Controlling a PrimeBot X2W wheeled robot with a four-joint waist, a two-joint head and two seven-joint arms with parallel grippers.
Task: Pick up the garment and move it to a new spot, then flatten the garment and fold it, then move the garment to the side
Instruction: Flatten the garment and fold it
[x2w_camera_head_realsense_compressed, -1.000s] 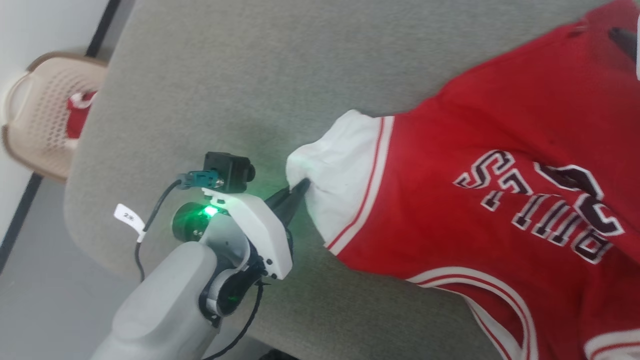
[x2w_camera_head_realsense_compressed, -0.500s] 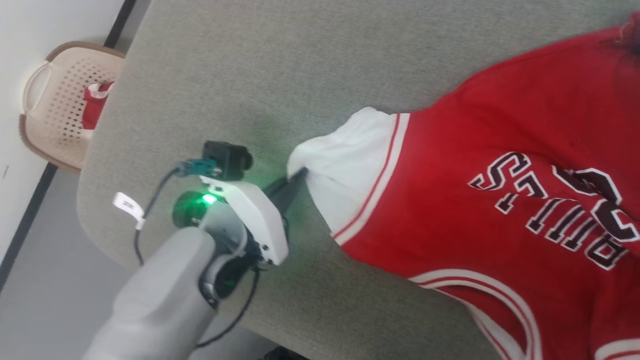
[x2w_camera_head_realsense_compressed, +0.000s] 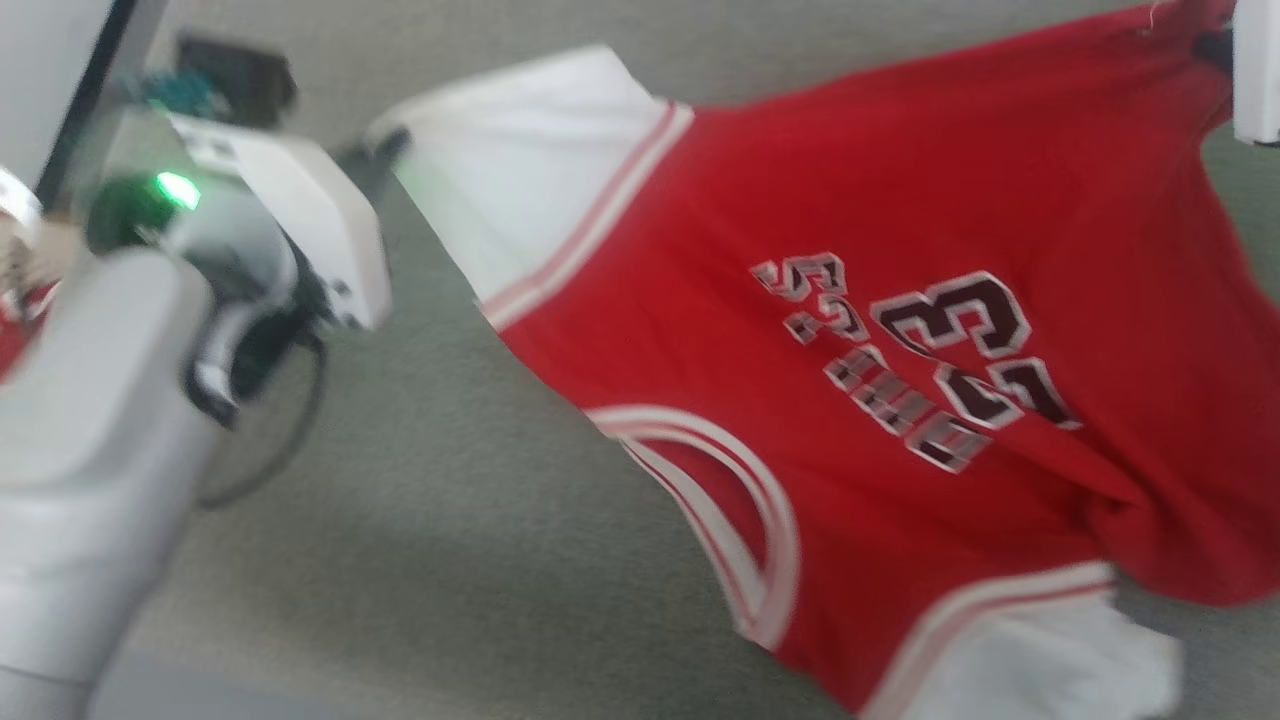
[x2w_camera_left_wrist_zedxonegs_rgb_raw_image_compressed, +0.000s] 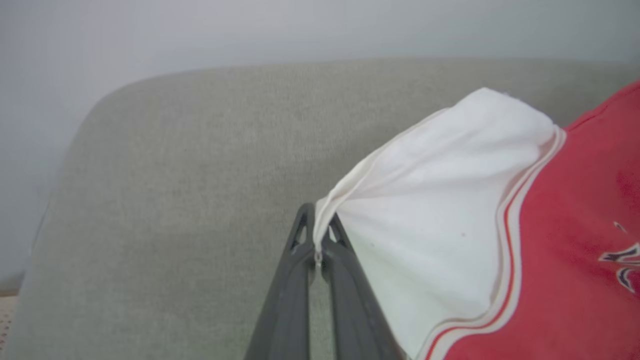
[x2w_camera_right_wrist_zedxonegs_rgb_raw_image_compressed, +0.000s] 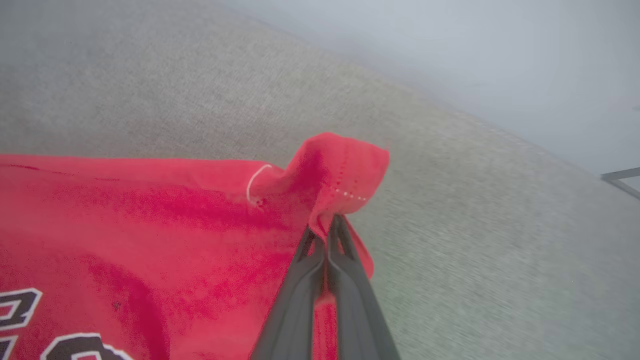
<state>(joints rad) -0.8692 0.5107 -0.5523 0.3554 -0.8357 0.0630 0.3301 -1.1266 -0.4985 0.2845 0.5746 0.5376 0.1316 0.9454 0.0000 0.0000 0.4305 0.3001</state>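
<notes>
1. Red cloth with white short sleeves: the garment (x2w_camera_head_realsense_compressed: 850, 250) is pulled out between my two grippers over the grey fabric surface (x2w_camera_head_realsense_compressed: 450, 520). Its printed side faces the head camera, and the dark "BULLS 23" lettering runs at a slant.
2. My left gripper (x2w_camera_head_realsense_compressed: 385, 150) sits at the upper left of the head view, with its dark fingers at the edge of one white sleeve (x2w_camera_head_realsense_compressed: 520, 170). A green light (x2w_camera_head_realsense_compressed: 175, 188) glows on that wrist.
3. From the left wrist, I see the left gripper (x2w_camera_left_wrist_zedxonegs_rgb_raw_image_compressed: 318, 235) with its jaws pressed together and the sleeve hem pinched between the tips. The white sleeve (x2w_camera_left_wrist_zedxonegs_rgb_raw_image_compressed: 425, 210) fans out to the right of that pinch and meets the red body of the garment (x2w_camera_left_wrist_zedxonegs_rgb_raw_image_compressed: 575, 225) along striped trim.
4. From the right wrist, my right gripper (x2w_camera_right_wrist_zedxonegs_rgb_raw_image_compressed: 327, 235) is clamped on a bunched red corner, which folds over above the fingertips. The garment (x2w_camera_right_wrist_zedxonegs_rgb_raw_image_compressed: 150, 225) spreads to the left, and part of the white-outlined number shows at the lower left.
5. The grey fabric surface (x2w_camera_right_wrist_zedxonegs_rgb_raw_image_compressed: 475, 225) lies beyond that corner.
6. In the head view the second sleeve hangs at the lower right. I cannot tell whether it touches the surface.
7. The head picture is blurred, so finer detail there is beyond me.
</notes>
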